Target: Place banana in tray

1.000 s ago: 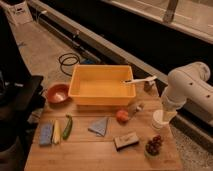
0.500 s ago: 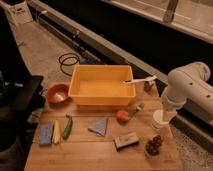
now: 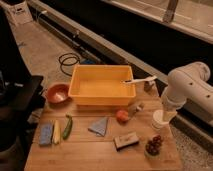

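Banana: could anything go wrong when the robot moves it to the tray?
1. The banana lies tight between the sponge and the green vegetable, so the gripper might pinch or shove a neighbour instead.
2. The gripper hangs at the right side of the table, far from the banana on the left. Crossing low, it could bump the orange fruit or the cloth.
3. The tray has high walls, and a low carry could hit them.

pale banana lies flat, front-left of yellow tray; jaws at right.
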Available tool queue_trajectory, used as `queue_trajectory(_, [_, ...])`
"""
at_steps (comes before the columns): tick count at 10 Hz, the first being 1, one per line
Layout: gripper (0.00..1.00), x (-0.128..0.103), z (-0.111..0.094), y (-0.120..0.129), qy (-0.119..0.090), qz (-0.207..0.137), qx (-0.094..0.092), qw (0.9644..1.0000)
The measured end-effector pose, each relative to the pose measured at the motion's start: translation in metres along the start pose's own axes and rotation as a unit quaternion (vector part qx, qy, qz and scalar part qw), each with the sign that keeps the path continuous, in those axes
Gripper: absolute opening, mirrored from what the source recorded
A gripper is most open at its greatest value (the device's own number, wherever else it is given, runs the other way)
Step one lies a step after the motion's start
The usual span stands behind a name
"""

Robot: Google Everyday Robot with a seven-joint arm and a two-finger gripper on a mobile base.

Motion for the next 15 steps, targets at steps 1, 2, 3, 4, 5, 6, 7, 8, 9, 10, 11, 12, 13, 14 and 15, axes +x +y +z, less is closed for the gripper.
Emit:
queue_trajectory(1, [0.65,0.000,0.000,0.000,0.000,0.000,0.000,1.0000])
queue_trajectory(2, [0.65,0.000,0.000,0.000,0.000,0.000,0.000,1.0000])
queue_trajectory(3, [0.65,0.000,0.000,0.000,0.000,0.000,0.000,1.0000])
queue_trajectory(4, [0.65,0.000,0.000,0.000,0.000,0.000,0.000,1.0000])
queue_trajectory(5, [0.65,0.001,-0.001,0.000,0.002,-0.003,0.002,1.0000])
queue_trajectory(6, [0.65,-0.001,-0.003,-0.001,0.007,-0.013,0.011,0.9998])
queue_trajectory(7, [0.65,-0.004,-0.009,-0.003,0.012,-0.033,0.022,0.9992])
queue_trajectory(8, [0.65,-0.013,-0.024,-0.006,0.022,-0.093,0.037,0.9947])
queue_trajectory(9, [0.65,-0.023,-0.034,-0.007,0.027,-0.140,0.046,0.9887])
queue_trajectory(10, [0.65,-0.038,-0.044,-0.008,0.030,-0.194,0.052,0.9792])
queue_trajectory(11, [0.65,-0.060,-0.049,-0.006,0.030,-0.242,0.055,0.9683])
queue_trajectory(12, [0.65,-0.087,-0.050,-0.001,0.023,-0.291,0.060,0.9546])
queue_trajectory(13, [0.65,-0.113,-0.051,0.010,0.016,-0.340,0.065,0.9379])
queue_trajectory(14, [0.65,-0.127,-0.051,0.016,0.012,-0.369,0.068,0.9270])
queue_trajectory(15, [0.65,-0.137,-0.052,0.021,0.009,-0.390,0.070,0.9180])
